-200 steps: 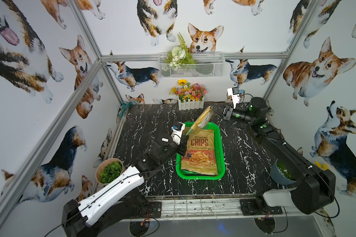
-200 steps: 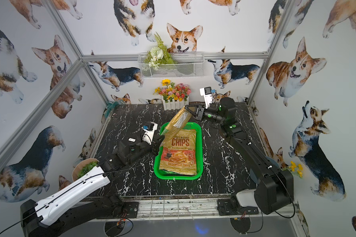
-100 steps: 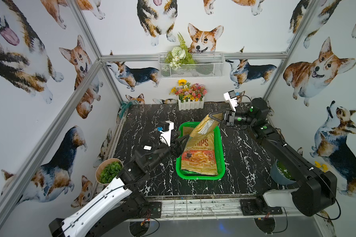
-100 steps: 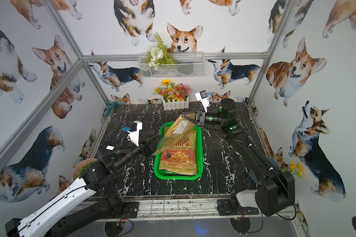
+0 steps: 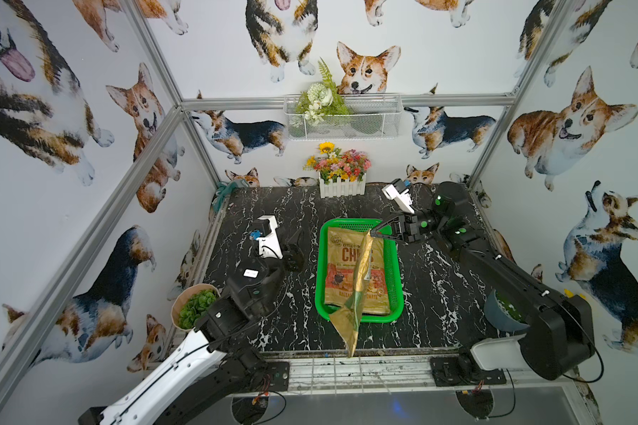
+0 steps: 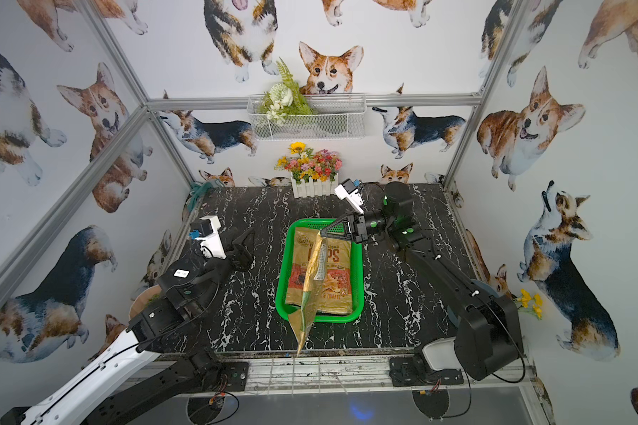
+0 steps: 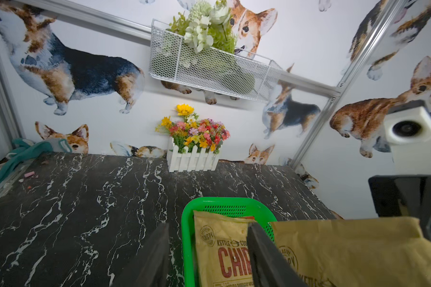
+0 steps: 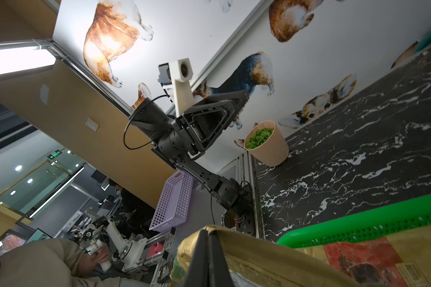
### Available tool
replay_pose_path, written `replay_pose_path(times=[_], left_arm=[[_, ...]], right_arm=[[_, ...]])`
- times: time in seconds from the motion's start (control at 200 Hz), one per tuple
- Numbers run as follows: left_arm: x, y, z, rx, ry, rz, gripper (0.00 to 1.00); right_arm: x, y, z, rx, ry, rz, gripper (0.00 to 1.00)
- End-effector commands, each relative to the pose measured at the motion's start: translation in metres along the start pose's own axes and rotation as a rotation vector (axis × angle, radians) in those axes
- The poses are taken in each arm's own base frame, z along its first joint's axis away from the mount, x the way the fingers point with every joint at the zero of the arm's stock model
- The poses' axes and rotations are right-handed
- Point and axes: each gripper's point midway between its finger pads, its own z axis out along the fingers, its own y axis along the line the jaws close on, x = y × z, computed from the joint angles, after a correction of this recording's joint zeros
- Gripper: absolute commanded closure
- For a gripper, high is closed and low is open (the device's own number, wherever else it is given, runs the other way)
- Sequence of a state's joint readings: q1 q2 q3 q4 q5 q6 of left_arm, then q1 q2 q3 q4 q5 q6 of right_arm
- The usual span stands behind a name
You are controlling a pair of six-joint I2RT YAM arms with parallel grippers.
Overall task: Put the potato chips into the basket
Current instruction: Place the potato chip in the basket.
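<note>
Right fingers (image 5: 374,234) are pressed together on the top corner of the held kraft bag (image 5: 361,279). It hangs edge-on from that pinch, in the air over the green basket (image 5: 322,294). In both top views its lower end shows past the basket's near rim. In the right wrist view the right fingers (image 8: 207,258) are shut flat on the bag's folded top edge. Under it the red CHIPS bag (image 5: 341,257) lies flat and face up inside the green basket. On the basket's left side the left fingers (image 5: 294,245) are spread apart with nothing between them, above the table (image 5: 439,294), near the basket but not touching it. In the left wrist view the basket's rim and the red CHIPS bag show through that gap, and the held kraft bag (image 7: 358,251) is just past one finger.
</note>
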State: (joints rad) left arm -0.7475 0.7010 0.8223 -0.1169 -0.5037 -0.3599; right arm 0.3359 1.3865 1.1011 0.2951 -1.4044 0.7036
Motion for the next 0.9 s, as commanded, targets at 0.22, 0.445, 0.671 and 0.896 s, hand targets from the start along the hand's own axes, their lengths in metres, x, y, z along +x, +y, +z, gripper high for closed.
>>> replay_pose_path(times=[0.22, 0.445, 0.671, 0.896], left_arm=[[0.000, 0.022, 0.003, -0.125, -0.034, -0.088, 0.45], [0.009, 0.020, 0.010, -0.124, -0.014, -0.112, 0.44], [0.010, 0.018, 0.013, -0.120, -0.009, -0.107, 0.44], [0.009, 0.021, 0.013, -0.132, -0.007, -0.091, 0.44]], right_arm=[[-0.002, -0.037, 0.007, 0.110, 0.012, -0.070, 1.00], [-0.018, 0.009, 0.041, -0.102, 0.079, -0.171, 1.00], [-0.020, -0.063, 0.000, 0.023, 0.000, -0.127, 1.00], [-0.021, -0.115, -0.008, 0.214, 0.036, -0.139, 1.00]])
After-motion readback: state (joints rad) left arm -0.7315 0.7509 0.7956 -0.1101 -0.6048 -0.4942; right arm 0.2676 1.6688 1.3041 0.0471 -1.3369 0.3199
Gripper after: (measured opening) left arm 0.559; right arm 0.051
